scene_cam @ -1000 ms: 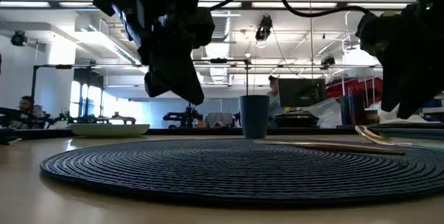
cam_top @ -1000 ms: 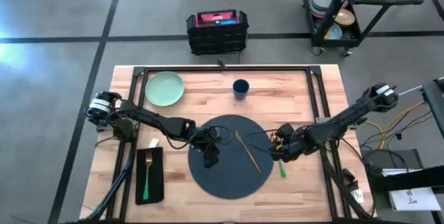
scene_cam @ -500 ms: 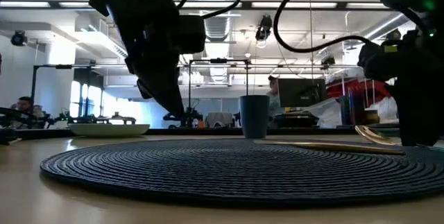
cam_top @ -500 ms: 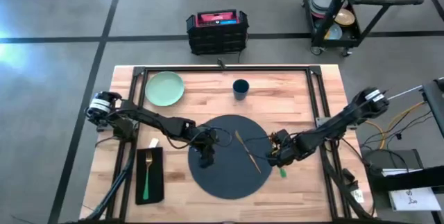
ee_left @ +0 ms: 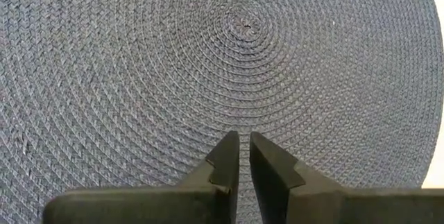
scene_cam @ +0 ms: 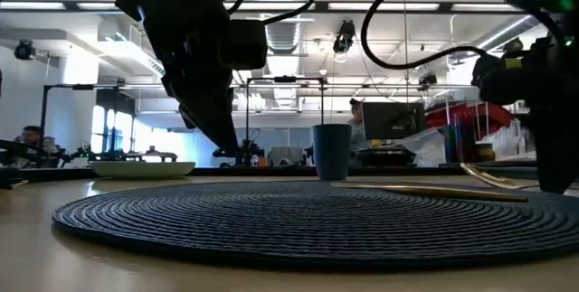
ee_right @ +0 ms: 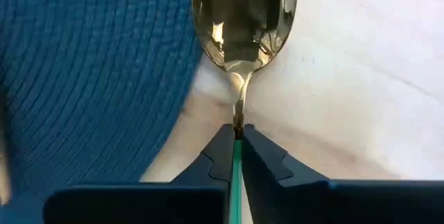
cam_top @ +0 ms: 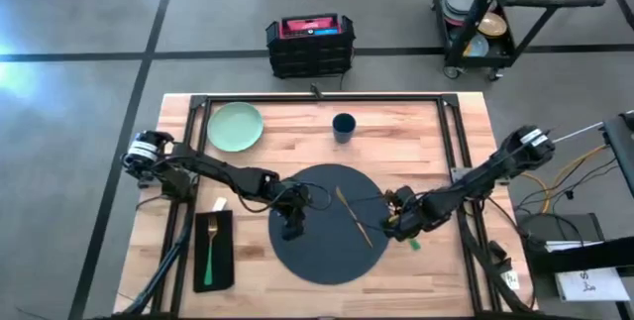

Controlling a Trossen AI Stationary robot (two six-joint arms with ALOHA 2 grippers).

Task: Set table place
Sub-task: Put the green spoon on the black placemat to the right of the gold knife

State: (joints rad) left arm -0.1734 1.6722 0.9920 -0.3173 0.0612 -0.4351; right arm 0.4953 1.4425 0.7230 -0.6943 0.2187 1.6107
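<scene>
Mostly hidden, spoon point(ee_right: 243, 16) handle sits inside right end effector point(ee_right: 236, 141).

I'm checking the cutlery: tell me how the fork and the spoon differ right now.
The fork lies free on the black napkin, left of the placemat; the spoon is clamped in the right gripper at the placemat's right edge. Both are gold with green handles.

The placemat point(cam_top: 327, 223) lies bare at its middle; a knife point(cam_top: 353, 216) crosses its right part.
</scene>
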